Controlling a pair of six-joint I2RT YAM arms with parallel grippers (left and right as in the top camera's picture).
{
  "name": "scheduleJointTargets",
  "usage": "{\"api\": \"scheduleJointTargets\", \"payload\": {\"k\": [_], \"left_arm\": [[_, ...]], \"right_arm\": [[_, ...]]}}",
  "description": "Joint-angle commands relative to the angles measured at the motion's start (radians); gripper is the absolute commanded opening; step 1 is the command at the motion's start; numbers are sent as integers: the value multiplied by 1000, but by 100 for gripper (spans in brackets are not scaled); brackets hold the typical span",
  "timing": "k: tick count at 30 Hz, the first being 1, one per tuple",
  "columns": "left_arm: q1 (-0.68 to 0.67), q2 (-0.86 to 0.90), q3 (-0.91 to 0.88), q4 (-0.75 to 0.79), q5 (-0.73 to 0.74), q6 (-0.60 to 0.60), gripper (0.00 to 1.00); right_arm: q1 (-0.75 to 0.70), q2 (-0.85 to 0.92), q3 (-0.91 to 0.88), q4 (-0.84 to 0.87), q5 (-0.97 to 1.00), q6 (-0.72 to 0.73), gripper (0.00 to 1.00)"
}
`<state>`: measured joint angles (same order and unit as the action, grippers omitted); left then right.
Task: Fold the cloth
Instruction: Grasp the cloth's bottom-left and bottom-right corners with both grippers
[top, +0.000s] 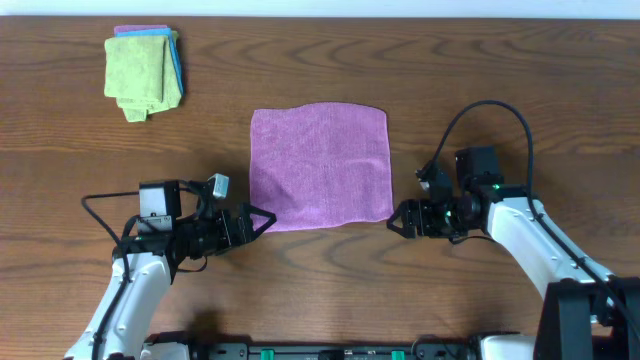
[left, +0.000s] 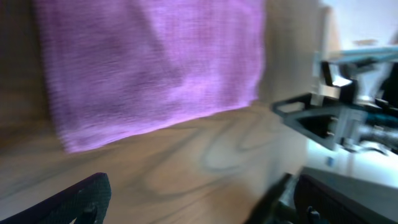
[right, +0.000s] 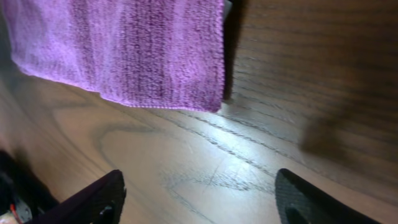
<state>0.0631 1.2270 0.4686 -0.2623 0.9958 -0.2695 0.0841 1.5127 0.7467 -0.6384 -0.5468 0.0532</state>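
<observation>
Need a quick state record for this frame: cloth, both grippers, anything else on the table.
cloth: purple cloth, spread flat, unfolded, mid-table
left gripper: open, empty, just off the cloth's near-left corner
right gripper: open, empty, just off the near-right corner
contact: neither gripper grasps the cloth
other items: stack of folded cloths, yellow-green on top, at the far-left of the table
fold progress: not started

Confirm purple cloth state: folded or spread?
Spread. The purple cloth lies flat, all four edges visible, no overlap. Open left hand and right hand sit beside its near corners.
</observation>
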Motion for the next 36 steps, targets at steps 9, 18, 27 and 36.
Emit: {"api": "scheduleJointTargets", "payload": {"k": [9,18,27,36], "left_arm": [[2,-2,3,26,138,-77,95],[2,0,3,-29,-44,-55,94],[2,43,-5,-47,-117,20,94],[2,199,-5,35,-154,29,94]], "right_arm": [[2,-2,-2,37,-63,2,79],[2,51,-11,93,-60,3,72],[2,156,-11,138,-64,29,69],[2,200,-11,176,-94,39,65]]}}
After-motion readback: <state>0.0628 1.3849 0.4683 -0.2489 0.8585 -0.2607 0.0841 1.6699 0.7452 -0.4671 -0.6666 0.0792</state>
